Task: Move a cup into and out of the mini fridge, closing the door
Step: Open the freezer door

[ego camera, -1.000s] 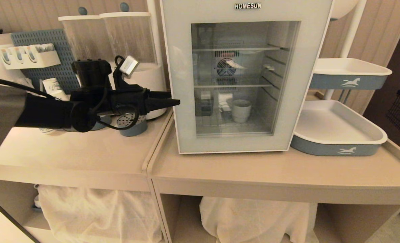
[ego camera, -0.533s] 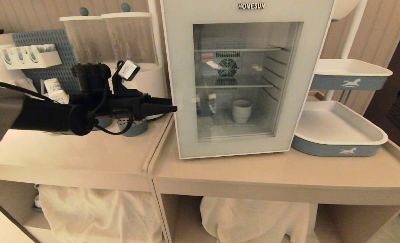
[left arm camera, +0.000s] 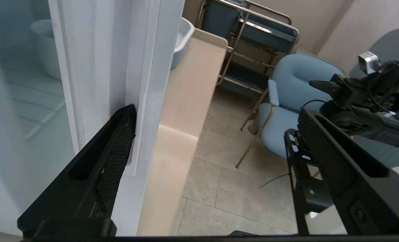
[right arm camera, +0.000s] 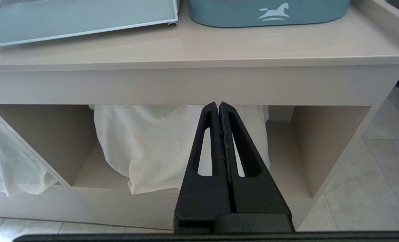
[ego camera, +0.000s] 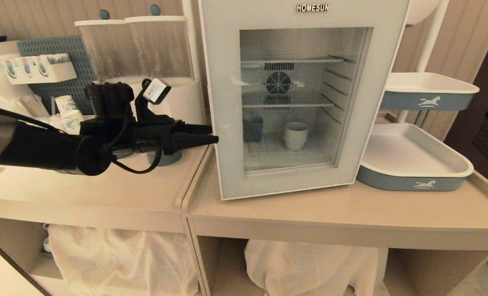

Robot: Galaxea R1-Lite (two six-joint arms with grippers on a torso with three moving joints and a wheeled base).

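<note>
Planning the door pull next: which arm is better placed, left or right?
Left. The left tool is open, with one finger tucked behind the free edge of the door. The cup sits inside the mini fridge. The right tool is shut, low in front of the counter.

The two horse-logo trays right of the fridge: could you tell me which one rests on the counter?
The lower tray, the larger one nearer the camera, sits on the counter. The upper tray is held up on the white rack.

A: What is the black left gripper (left arm camera: 213,131) doing?
B: Its jaws gape wide; one ribbed finger (left arm camera: 113,158) hooks behind the edge of the white-framed glass door (left arm camera: 95,67).
A: And beyond?
B: A blue padded chair (left arm camera: 287,111) on a tiled floor (left arm camera: 236,188).
</note>
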